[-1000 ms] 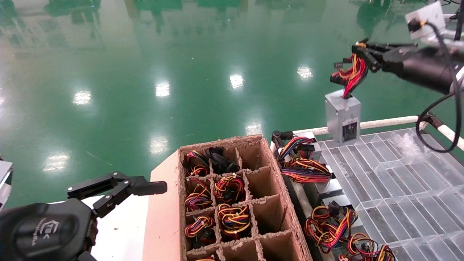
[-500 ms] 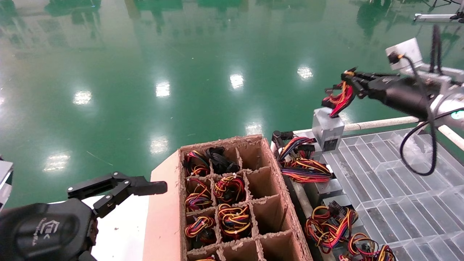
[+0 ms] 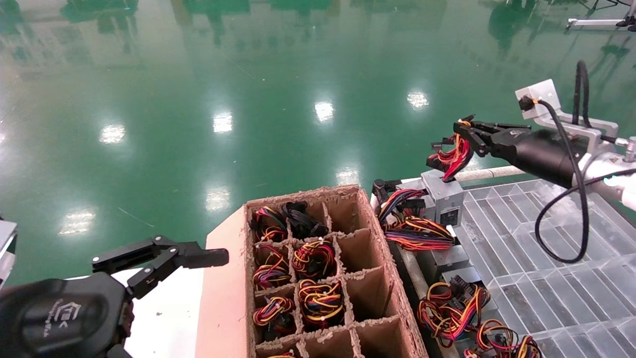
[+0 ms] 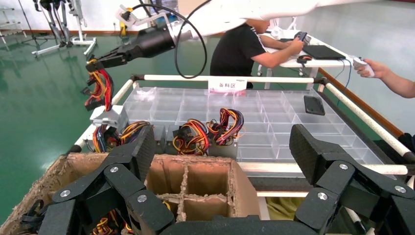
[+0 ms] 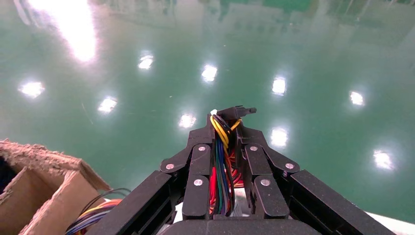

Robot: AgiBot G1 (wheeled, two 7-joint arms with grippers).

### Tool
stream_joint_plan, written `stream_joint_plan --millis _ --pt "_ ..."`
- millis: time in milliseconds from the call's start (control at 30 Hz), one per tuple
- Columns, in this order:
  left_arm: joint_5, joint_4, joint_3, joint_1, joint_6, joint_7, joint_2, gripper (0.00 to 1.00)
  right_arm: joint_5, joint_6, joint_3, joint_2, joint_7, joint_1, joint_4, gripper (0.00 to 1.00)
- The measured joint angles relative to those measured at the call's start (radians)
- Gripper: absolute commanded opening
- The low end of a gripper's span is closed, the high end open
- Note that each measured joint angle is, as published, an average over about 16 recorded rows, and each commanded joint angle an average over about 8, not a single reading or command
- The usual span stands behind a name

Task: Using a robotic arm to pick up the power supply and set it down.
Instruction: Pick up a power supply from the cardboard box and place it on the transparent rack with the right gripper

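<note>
My right gripper (image 3: 464,130) is shut on the red, yellow and black wire bundle (image 3: 449,156) of the power supply (image 3: 444,199), a small grey metal box. The box hangs by those wires low at the far left corner of the clear tray (image 3: 546,248); whether it touches the tray I cannot tell. In the right wrist view the wire bundle (image 5: 220,171) runs up between the closed fingers (image 5: 198,166). The left wrist view shows the power supply (image 4: 110,116) under the right gripper (image 4: 98,62). My left gripper (image 3: 164,258) is parked open at the near left.
A brown cardboard divider box (image 3: 377,248) with wire bundles in several cells stands in front. More power supplies (image 3: 417,231) line the tray's left edge. A white rail (image 3: 497,172) borders the tray's far side. People (image 4: 244,44) work at a table to the tray's right.
My right arm has come down and to the left, lowering the hanging power supply from above the white rail to the tray's far left corner. The left arm has not moved.
</note>
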Motion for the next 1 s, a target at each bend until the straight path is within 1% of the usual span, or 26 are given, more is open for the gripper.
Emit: stream_joint_plan --millis 100,233,700,1000 --pt "0.000 0.000 0.000 0.000 0.000 0.000 0.000 1.00 0.005 0.000 0.004 0.008 0.003 -0.013 -0.001 0.00" --pt "0.000 0.000 0.000 0.000 0.000 0.000 0.000 1.00 0.012 0.020 0.008 0.015 0.005 -0.031 -0.003 0.00" --pt "0.000 0.000 0.000 0.000 0.000 0.000 0.000 1.00 0.042 0.157 0.028 0.004 -0.004 -0.076 0.008 0.00" --pt "0.000 0.000 0.001 0.000 0.000 0.000 0.000 1.00 0.064 0.205 0.043 -0.020 -0.009 -0.082 0.025 0.00"
